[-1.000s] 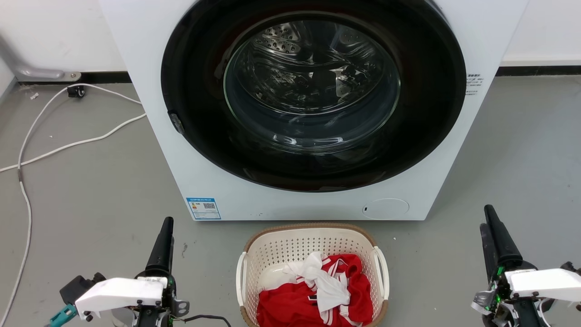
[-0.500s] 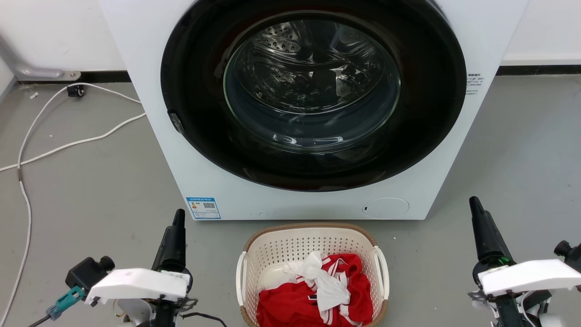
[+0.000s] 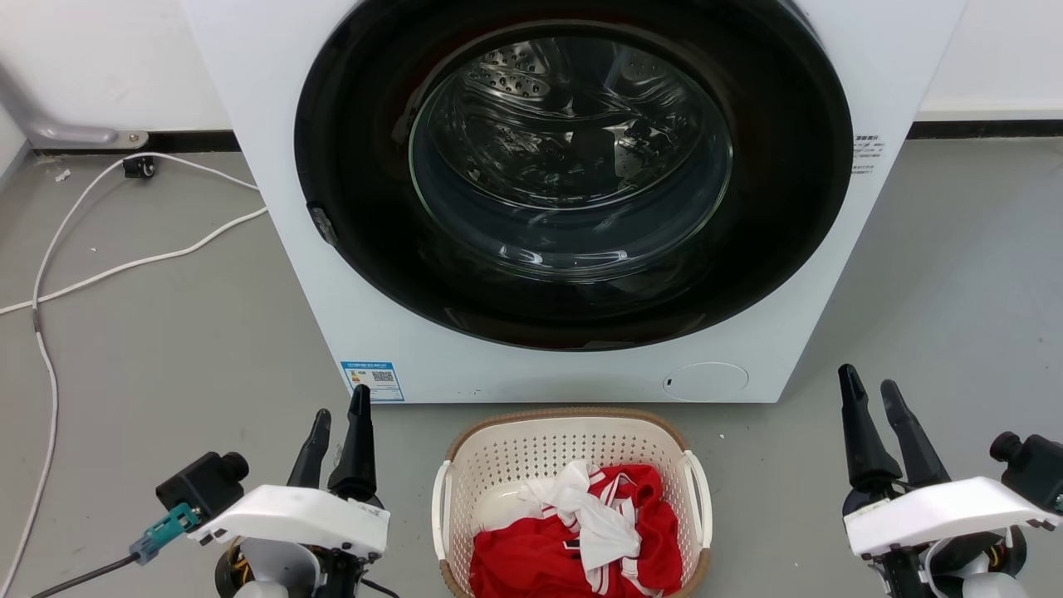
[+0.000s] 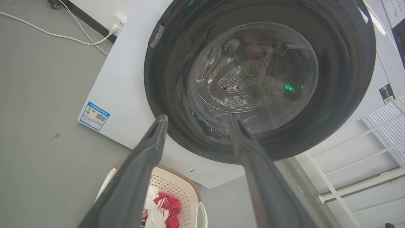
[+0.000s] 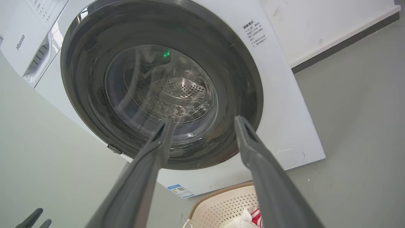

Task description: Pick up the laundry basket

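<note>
My left gripper (image 3: 340, 403) sits at 7 o'clock in the head view. Its two dark fingers are parted and hold nothing, and the left wrist view shows the same gap between the fingers (image 4: 142, 164). My right gripper (image 3: 869, 378) is at 4 o'clock, likewise spread and empty, and its fingers (image 5: 262, 167) stand apart in the right wrist view. Both point toward 12 o'clock.

Between them, at 6 o'clock, the laundry basket (image 3: 531, 453) stands on the grey floor (image 3: 166, 357) and neither gripper touches it. Red and white clothes (image 3: 581, 540) lie in it, and its white handles are at its 3 and 9 o'clock sides.

Just beyond the basket, at 12 o'clock, is the washing machine (image 3: 291, 274), whose round glass door (image 3: 573, 158) is shut. A white cable (image 3: 124, 266) runs across the floor at 9 o'clock.
</note>
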